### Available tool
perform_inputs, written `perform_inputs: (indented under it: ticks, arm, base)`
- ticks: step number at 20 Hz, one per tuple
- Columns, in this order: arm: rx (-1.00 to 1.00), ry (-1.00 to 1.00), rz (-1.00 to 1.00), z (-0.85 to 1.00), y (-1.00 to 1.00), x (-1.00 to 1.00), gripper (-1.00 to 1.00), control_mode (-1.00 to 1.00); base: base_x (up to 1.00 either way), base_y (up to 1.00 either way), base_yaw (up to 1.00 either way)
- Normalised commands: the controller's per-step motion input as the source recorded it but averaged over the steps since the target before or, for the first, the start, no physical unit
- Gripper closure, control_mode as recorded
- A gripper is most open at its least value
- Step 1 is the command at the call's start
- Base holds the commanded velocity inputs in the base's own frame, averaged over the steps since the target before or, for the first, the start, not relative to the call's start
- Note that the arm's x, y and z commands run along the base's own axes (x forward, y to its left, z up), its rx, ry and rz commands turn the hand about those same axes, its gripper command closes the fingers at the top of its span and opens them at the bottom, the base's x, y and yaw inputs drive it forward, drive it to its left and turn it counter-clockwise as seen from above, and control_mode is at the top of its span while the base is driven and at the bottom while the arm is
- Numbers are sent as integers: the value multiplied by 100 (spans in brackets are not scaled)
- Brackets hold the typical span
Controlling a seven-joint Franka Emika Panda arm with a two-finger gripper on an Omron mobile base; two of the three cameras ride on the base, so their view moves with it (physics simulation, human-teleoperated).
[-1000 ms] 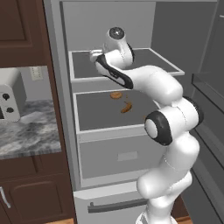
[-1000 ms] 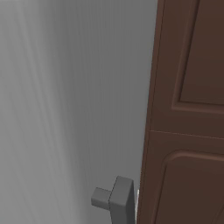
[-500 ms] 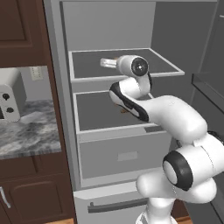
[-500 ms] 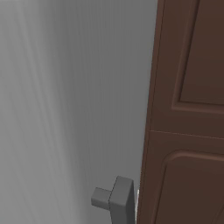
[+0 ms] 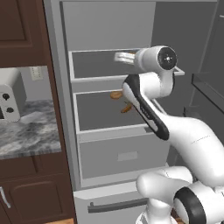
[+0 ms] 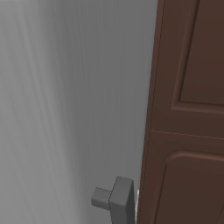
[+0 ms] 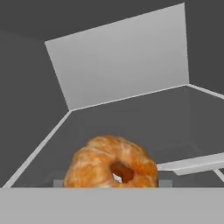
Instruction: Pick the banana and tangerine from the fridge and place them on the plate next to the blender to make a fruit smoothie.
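The small curved orange-brown banana (image 5: pixel 126 108) is lying on the grey fridge's (image 5: pixel 61 105) lower pale-edged shelf (image 5: pixel 109 131), beside a flat tan ring-shaped pastry (image 5: pixel 116 94). The gripper (image 5: pixel 120 57) is reaching over the upper shelf; whether its jaws are open cannot be told.

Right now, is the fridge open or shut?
Open. The left base view looks straight into the fridge, showing its shelves, the banana and a drawer front.

1. white toaster (image 5: pixel 9 100) sitting on the marbled grey counter (image 5: pixel 30 135)
2. dark brown cabinets (image 5: pixel 35 192) under it
3. tan ring-shaped pastry (image 5: pixel 116 94) on a shelf, another seen close up (image 7: pixel 111 163)
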Motion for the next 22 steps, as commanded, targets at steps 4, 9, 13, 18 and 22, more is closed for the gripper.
perform_inputs:
  ticks: [4,9,13,18,22]
  arm:
    - [-15,30,3,-89,-16,-100,100,-100]
    - [-20,52,5,-99,-3,-100,100,-100]
    - [-4,16,4,-16,-7,-99,100,-100]
    - [0,0,-2,0,-1,-19,100,-100]
    - [0,0,0,-1,0,-18,100,100]
  base:
    - [0,0,0]
    - [0,0,0]
    - [0,0,0]
    - [0,0,0]
    - [-75,0,18]
